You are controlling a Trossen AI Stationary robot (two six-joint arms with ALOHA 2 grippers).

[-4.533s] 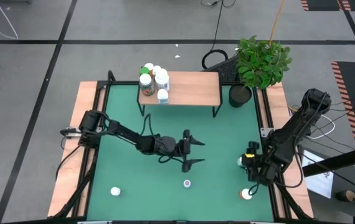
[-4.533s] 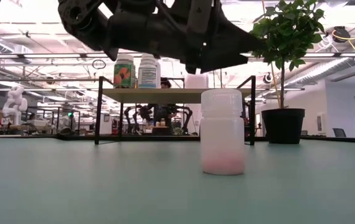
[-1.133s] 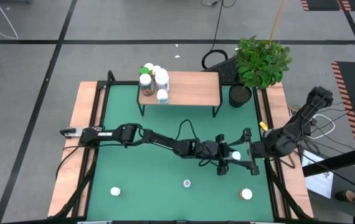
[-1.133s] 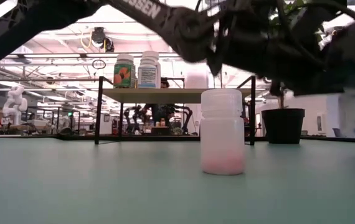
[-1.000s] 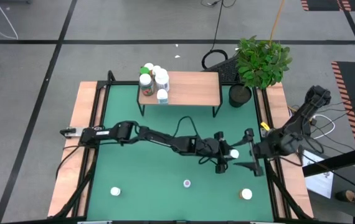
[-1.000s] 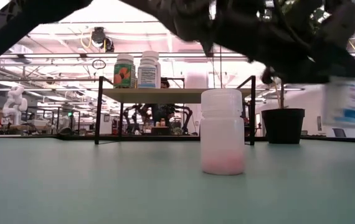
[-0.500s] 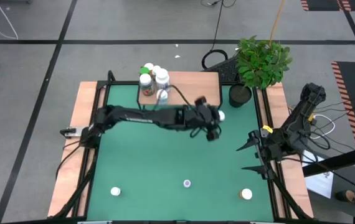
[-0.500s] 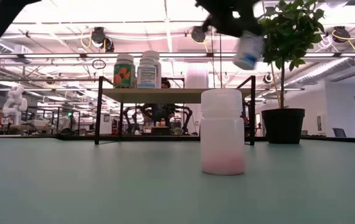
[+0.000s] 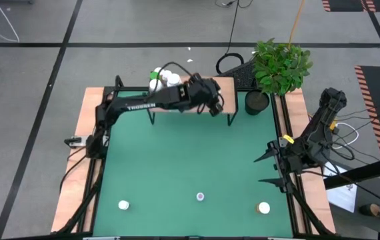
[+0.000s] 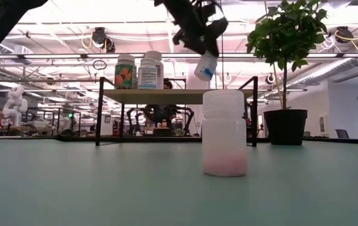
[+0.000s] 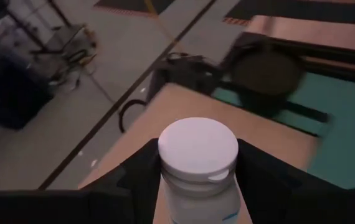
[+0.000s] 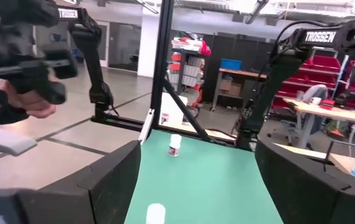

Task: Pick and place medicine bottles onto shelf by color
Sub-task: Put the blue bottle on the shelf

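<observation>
A white-capped medicine bottle (image 11: 197, 149) with a blue label (image 10: 206, 66) hangs in the air over the shelf (image 9: 228, 90), with my left gripper (image 9: 211, 103) shut on it. The shelf's wood top (image 11: 165, 115) lies just below the bottle. Several bottles (image 9: 160, 77) stand on the shelf's left end (image 10: 138, 70). My right gripper (image 9: 260, 170) waits open at the mat's right edge, with nothing between its fingers (image 12: 115, 180). My left gripper pinches the bottle's body just below the cap (image 11: 193, 193) between its two fingers (image 11: 137, 177). The fingers come from the table's near left, slanting down. The bottle is lifted clear above the shelf and tilted, its cap pointing back toward the wrist and upward.
Three bottles stand on the green mat near its front edge (image 9: 123, 205) (image 9: 200, 197) (image 9: 264, 208); one with pink contents (image 10: 224, 132) is close in the low view. A potted plant (image 9: 280, 67) stands just right of the shelf.
My left gripper has carried the bottle from the mat's right middle, beside my right gripper, up and toward the far edge and the left. It is now over the shelf. The wrist has tipped, and the bottle hangs tilted.
</observation>
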